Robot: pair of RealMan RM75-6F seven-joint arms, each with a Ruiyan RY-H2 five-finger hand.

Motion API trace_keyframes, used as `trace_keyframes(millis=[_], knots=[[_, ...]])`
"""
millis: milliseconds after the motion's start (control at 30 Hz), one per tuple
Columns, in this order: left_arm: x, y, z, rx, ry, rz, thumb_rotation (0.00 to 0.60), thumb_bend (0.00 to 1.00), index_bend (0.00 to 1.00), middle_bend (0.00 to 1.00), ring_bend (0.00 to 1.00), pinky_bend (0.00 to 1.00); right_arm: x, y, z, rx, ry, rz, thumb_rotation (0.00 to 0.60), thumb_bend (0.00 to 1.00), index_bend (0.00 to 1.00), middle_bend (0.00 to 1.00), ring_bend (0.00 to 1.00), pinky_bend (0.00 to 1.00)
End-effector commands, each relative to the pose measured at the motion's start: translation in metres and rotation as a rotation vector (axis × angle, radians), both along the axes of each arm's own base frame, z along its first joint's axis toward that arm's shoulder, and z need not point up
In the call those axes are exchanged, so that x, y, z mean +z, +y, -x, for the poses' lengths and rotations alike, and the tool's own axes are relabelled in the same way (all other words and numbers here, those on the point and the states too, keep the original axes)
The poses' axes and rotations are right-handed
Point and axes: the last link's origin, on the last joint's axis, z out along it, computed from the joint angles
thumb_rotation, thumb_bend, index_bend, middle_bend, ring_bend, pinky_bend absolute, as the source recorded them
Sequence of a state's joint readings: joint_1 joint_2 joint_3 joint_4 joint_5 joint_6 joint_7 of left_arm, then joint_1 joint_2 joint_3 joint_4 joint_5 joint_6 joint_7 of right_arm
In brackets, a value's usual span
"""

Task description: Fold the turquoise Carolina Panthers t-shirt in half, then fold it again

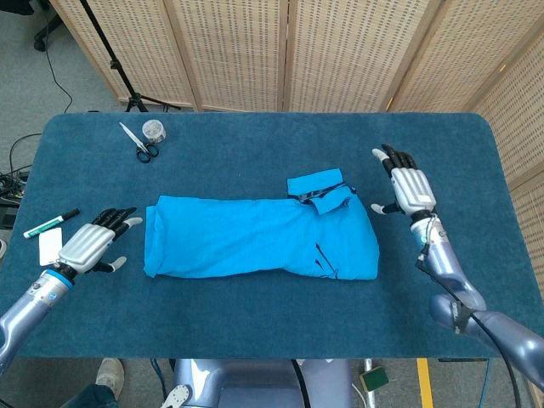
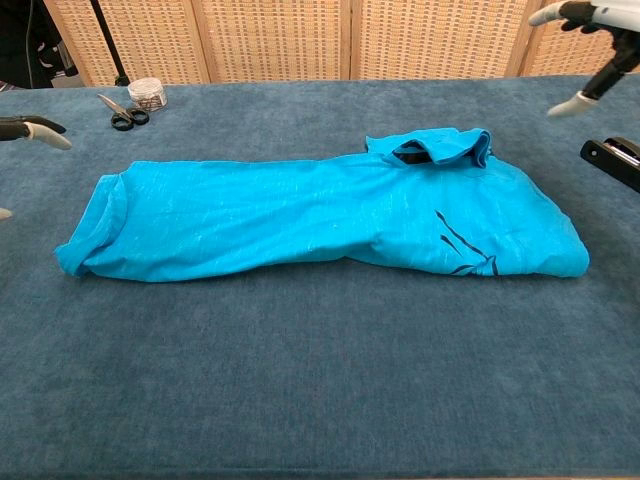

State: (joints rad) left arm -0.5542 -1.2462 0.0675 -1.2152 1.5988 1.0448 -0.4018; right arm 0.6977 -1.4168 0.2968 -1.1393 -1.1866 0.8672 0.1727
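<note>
A turquoise t-shirt [image 2: 320, 215], folded into a long band, is lying across the dark blue carpeted table [image 2: 320, 400]. Black-handled scissors [image 2: 120, 112] and a small clear round jar [image 2: 148, 93] are sitting just beside each other at the far left. A black stapler-like object [image 2: 612, 158] is showing at the right edge.

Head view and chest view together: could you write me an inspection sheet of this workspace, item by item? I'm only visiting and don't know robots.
Surface: table covered in dark blue carpet-like cloth.
Job's things: turquoise t-shirt lies folded into a long band across the middle, collar end toward the right; neither hand touches it.
Clutter: scissors and small clear jar at the far left; marker and white card at the left edge; black stapler-like object at the right.
Hands: left hand open beside the shirt's left end; right hand open beside its right end.
Cables: black cables on the floor, left.
Surroundings: woven folding screens behind; tripod leg.
</note>
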Motion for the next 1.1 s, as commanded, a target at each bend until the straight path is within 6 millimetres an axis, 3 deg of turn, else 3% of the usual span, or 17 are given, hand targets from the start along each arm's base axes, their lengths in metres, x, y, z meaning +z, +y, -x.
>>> trace_keyframes(millis=[33, 133, 267, 433, 533, 733, 1100], knots=[[0.001, -0.001, 0.008, -0.002, 0.013, -0.004, 0.600, 0.34, 0.00, 0.00, 0.00, 0.00, 0.041, 0.065, 0.037, -0.055, 0.080, 0.033, 0.600, 0.00, 0.00, 0.00, 0.00, 0.00], [-0.002, 0.005, 0.011, -0.012, 0.029, -0.010, 0.600, 0.35, 0.00, 0.00, 0.00, 0.00, 0.052, 0.091, 0.042, -0.066, 0.060, 0.056, 0.600, 0.00, 0.00, 0.00, 0.00, 0.00], [-0.006, 0.013, 0.012, -0.028, 0.042, -0.024, 0.600, 0.36, 0.00, 0.00, 0.00, 0.00, 0.060, 0.109, 0.047, -0.077, 0.050, 0.082, 0.600, 0.00, 0.00, 0.00, 0.00, 0.00], [-0.018, 0.038, 0.011, -0.084, 0.091, -0.070, 0.600, 0.36, 0.00, 0.00, 0.00, 0.00, 0.071, 0.145, 0.062, -0.116, 0.015, 0.144, 0.600, 0.00, 0.00, 0.00, 0.00, 0.00], [-0.026, 0.050, 0.012, -0.102, 0.112, -0.085, 0.600, 0.36, 0.01, 0.00, 0.00, 0.00, 0.073, 0.157, 0.066, -0.113, 0.006, 0.172, 0.600, 0.00, 0.00, 0.00, 0.00, 0.00], [-0.038, 0.065, 0.015, -0.117, 0.149, -0.094, 0.600, 0.36, 0.01, 0.00, 0.00, 0.00, 0.072, 0.166, 0.073, -0.104, -0.002, 0.199, 0.600, 0.00, 0.00, 0.00, 0.00, 0.00], [-0.061, 0.085, 0.014, -0.091, 0.158, -0.092, 0.600, 0.36, 0.01, 0.00, 0.00, 0.00, 0.073, 0.163, 0.079, -0.113, -0.011, 0.199, 0.600, 0.00, 0.00, 0.00, 0.00, 0.00]])
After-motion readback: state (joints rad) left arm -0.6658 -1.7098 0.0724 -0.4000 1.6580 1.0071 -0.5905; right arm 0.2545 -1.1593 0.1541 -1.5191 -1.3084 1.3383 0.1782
